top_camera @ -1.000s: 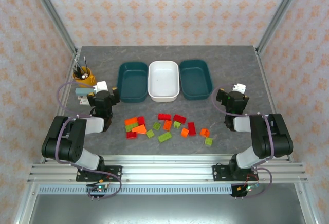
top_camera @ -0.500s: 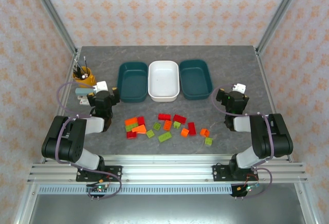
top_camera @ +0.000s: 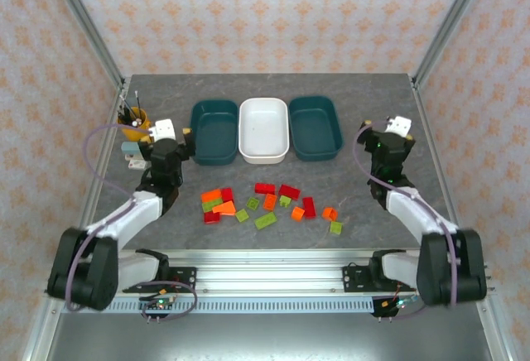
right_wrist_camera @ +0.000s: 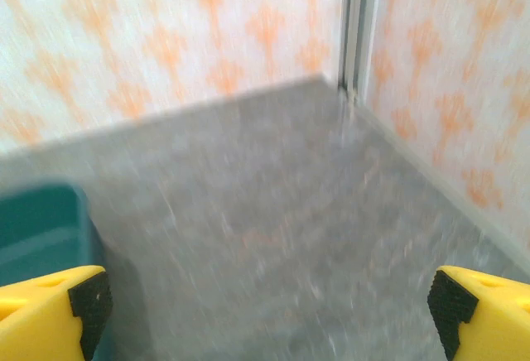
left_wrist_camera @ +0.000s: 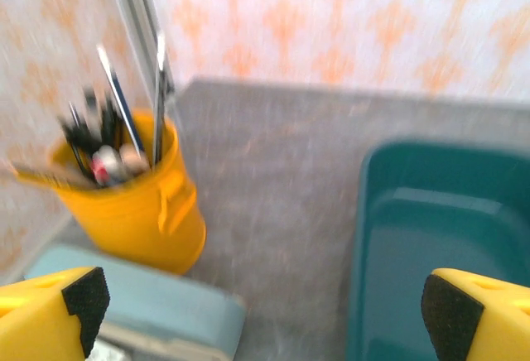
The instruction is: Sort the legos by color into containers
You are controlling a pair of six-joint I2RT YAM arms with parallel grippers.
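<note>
- Grey stone-look surface (top_camera: 364, 88) in a booth with orange-patterned walls. Three trays sit in a row on the far half: left teal tray (top_camera: 213, 132), white tray (top_camera: 264, 129), right teal tray (top_camera: 315, 127). No brick is in any of them.
- legos (top_camera: 265, 204) are scattered in a loose band running left to right, on the near side of the trays and between the two arms. None sorted yet.
- left pincer (top_camera: 170, 141) is released, jaws wide, nothing in it. It hangs between the yellow pen cup (top_camera: 135, 118) and the left teal tray, aimed at the far wall. Its wrist view has the cup on the left and the tray rim on the right.
- right pincer (top_camera: 386, 139) is also released and bare. It sits just right of the right teal tray, aimed at the far right corner.
- Key relation: every brick lies behind both pincers, toward the arm bases and the middle. Either pincer likely has to turn back and come down.
- left pincer is nearer the red-orange clump (top_camera: 217, 202) at the band's left end. right pincer is nearer the lime brick (top_camera: 335, 228) and orange brick (top_camera: 330, 213) at the right end.
- long lime brick (top_camera: 266, 220) lies slanted, long axis from near-left to far-right. Jaws should probably close across its short side.
</note>
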